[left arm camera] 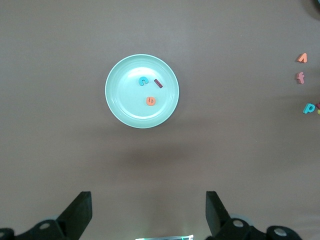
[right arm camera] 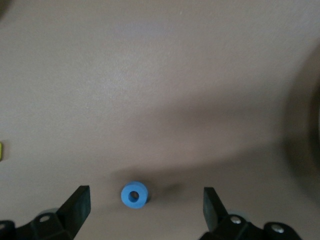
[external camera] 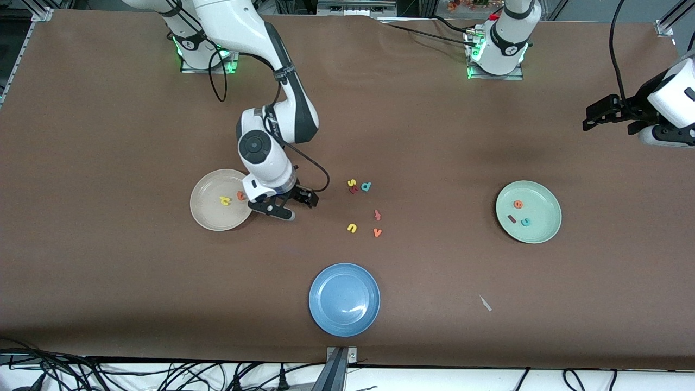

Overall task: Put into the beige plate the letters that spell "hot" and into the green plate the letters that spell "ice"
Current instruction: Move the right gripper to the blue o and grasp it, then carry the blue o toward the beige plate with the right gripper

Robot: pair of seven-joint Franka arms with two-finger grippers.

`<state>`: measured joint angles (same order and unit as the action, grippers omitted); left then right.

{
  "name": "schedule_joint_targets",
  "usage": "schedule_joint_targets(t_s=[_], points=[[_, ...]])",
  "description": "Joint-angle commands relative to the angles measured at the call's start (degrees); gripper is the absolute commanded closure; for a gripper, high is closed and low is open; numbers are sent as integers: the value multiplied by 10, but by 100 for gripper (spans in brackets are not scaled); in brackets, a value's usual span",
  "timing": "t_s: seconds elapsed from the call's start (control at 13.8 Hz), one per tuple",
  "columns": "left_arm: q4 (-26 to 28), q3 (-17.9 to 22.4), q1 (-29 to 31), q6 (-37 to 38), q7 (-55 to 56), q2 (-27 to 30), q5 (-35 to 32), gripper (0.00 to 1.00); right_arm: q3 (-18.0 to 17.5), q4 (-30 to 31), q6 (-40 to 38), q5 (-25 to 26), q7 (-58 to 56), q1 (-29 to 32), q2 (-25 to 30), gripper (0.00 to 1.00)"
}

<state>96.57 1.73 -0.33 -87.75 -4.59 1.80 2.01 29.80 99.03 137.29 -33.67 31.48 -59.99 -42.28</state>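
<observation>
The blue plate (external camera: 344, 299), nearest the front camera, serves as the landmark and lies empty. Farther from the camera than it, the stray letters are scattered: the yellow u (external camera: 352, 228) and orange v (external camera: 377, 232) first, then the reddish f (external camera: 377, 215), then the yellow s (external camera: 351, 183) and teal d (external camera: 366, 187). Toward the left arm's end from the blue plate, the green plate (external camera: 548, 228) already holds the orange e (external camera: 518, 204), dark red i (external camera: 511, 219) and teal c (external camera: 525, 222). Toward the right arm's end, the beige plate (external camera: 209, 217) holds the yellow h (external camera: 225, 201) and orange t (external camera: 241, 195), and the blue o (right arm camera: 134, 195) is among the letters still off the plates. It lies on the bare table well away from the beige plate's rim, under the right gripper (external camera: 282, 206), and the right wrist view shows it between the spread fingers (right arm camera: 77, 205), touching neither and nearer one finger than the other. That offset is the risk: closing as it stands, the nearer finger would likely meet the ring first and push it sideways, or the small foam piece could squirt out. The left gripper (external camera: 594, 117) waits high over the table's edge at its own end, fingers apart and holding nothing.
</observation>
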Motion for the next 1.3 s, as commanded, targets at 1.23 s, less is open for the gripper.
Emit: schedule_joint_targets(t_s=[1.23], points=[[-18, 0, 3, 21, 2, -7, -7, 0, -14, -55, -26, -25, 38, 1, -53, 34]])
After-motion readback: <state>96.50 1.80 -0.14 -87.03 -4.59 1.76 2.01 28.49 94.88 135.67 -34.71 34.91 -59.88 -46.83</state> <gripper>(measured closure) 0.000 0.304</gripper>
